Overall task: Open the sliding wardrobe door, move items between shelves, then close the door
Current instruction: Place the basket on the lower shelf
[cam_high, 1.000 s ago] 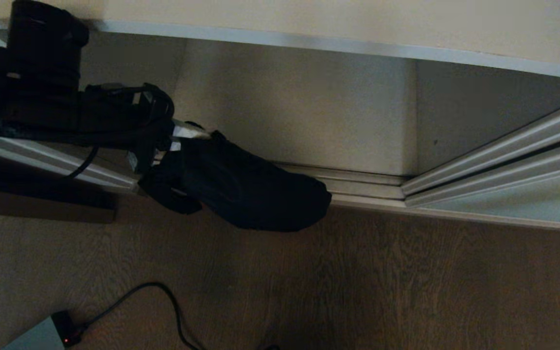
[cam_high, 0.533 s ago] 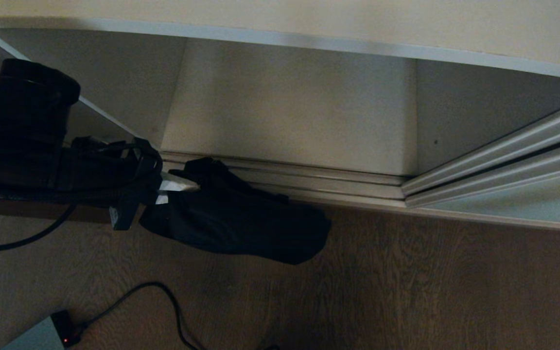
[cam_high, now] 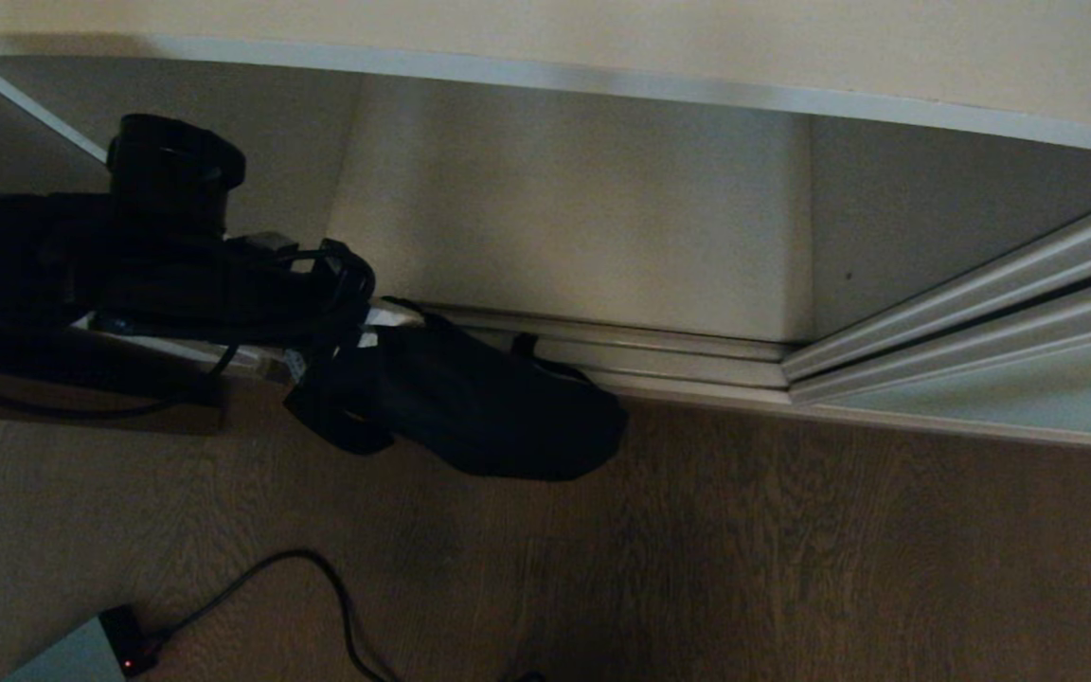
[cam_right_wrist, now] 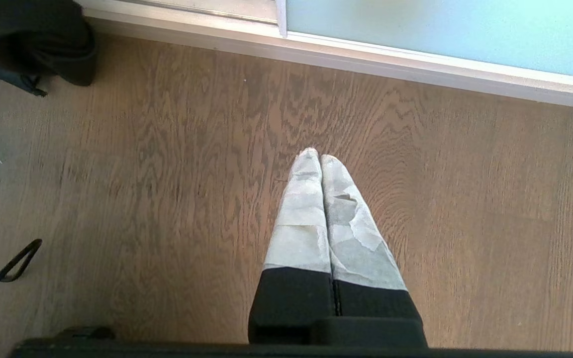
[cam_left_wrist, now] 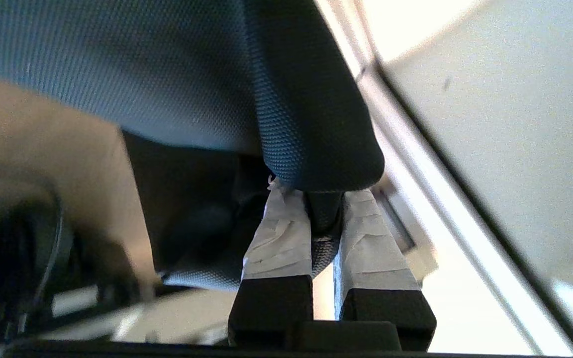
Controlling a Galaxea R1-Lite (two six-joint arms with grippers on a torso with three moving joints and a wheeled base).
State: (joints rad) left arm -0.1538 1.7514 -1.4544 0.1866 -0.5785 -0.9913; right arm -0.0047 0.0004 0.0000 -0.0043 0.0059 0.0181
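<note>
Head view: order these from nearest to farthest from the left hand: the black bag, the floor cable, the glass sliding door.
1. The black bag: held in the left hand, hanging just in front of the wardrobe's bottom track.
2. The floor cable: on the wood floor below the bag, toward the robot.
3. The glass sliding door: far across on the right, slid aside.

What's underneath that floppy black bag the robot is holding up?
Under the soft black fabric bag lies brown wood-grain floor and the pale wardrobe track. The bag covers the patch directly below it.
</note>
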